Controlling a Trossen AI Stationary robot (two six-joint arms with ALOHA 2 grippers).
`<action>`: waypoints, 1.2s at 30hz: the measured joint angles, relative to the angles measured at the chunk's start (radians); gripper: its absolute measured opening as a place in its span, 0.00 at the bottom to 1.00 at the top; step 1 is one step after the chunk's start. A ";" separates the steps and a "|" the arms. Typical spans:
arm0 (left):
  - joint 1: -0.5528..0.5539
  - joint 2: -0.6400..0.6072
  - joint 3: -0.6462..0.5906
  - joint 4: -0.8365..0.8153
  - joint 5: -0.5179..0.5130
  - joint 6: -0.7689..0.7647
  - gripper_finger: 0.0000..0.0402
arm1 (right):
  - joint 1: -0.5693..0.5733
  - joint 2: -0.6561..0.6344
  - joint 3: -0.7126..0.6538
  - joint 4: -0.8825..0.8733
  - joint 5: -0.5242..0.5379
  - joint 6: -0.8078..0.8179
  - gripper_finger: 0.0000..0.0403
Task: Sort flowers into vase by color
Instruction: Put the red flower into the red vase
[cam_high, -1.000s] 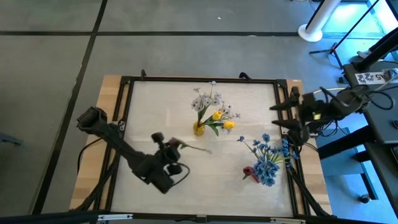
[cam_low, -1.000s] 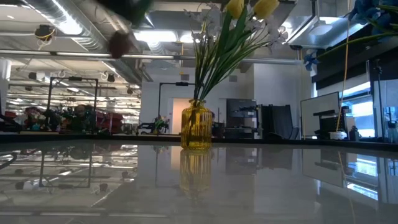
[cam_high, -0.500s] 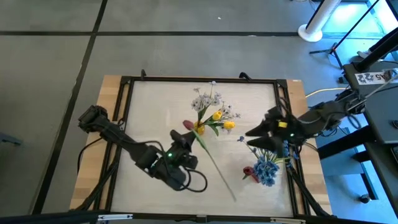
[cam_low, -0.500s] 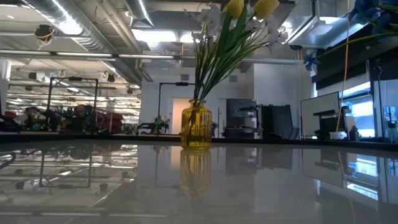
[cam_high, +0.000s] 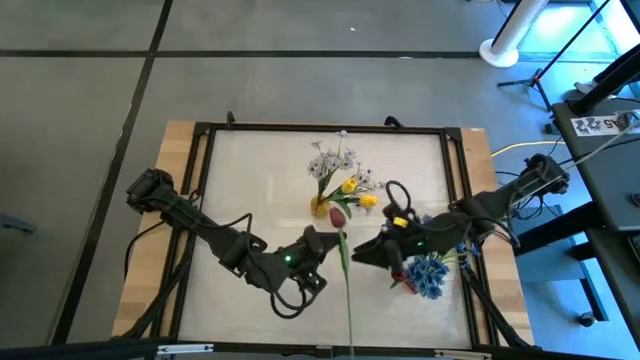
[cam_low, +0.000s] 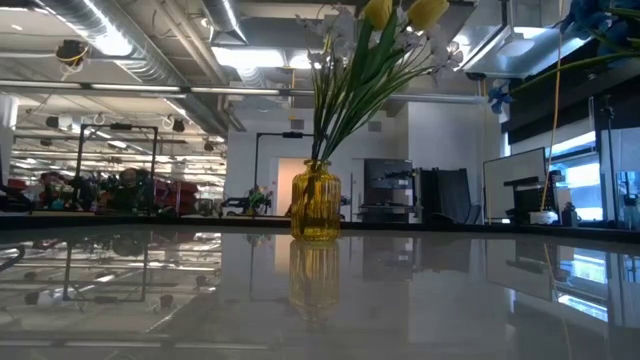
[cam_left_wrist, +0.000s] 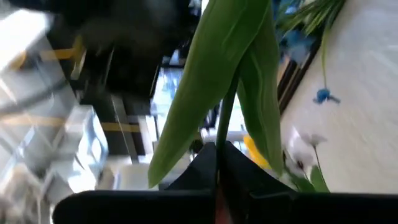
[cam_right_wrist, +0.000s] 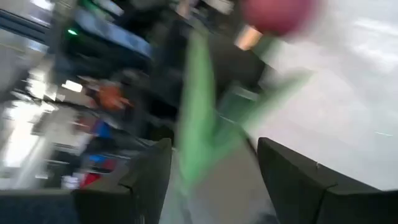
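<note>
1. Over the middle of the table (cam_high: 230, 160), a red-pink tulip (cam_high: 338, 214) is held by the left gripper (cam_high: 322, 246), whose fingers are fully closed on the green stem just below the head; the head points toward the yellow vase (cam_high: 320, 207) and the long stem trails toward the near edge.
2. The right gripper (cam_high: 362, 252) is placed just beside the stem, fingers parted with nothing between them yet; in its wrist view the stem (cam_right_wrist: 196, 106) is seen ahead of the gap.
3. Risk: if the hand-over is mistimed, the tulip could be dropped, since the stem is thin and slippery-looking.
4. Risk: the two grippers are close together; a collision is judged possible if either is moved sideways.
5. Risk: the yellow vase, holding yellow and white flowers, stands just beyond the tulip head and could be knocked by a swing.
6. Risk: the blue flowers (cam_high: 430, 270) lie under the right arm and could be brushed.
7. Sorting error is possible if the red-pink tulip is placed in the yellow vase.
</note>
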 joint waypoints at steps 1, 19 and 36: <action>-0.003 0.000 0.000 0.005 0.024 0.032 0.00 | 0.000 0.017 0.000 0.057 0.001 0.005 0.59; -0.043 0.000 0.000 0.033 0.113 0.207 0.00 | 0.002 0.128 0.000 0.198 0.069 0.133 0.25; -0.043 -0.002 0.000 -0.053 -0.007 -0.048 0.33 | -0.001 0.123 0.001 0.174 0.023 -0.053 0.02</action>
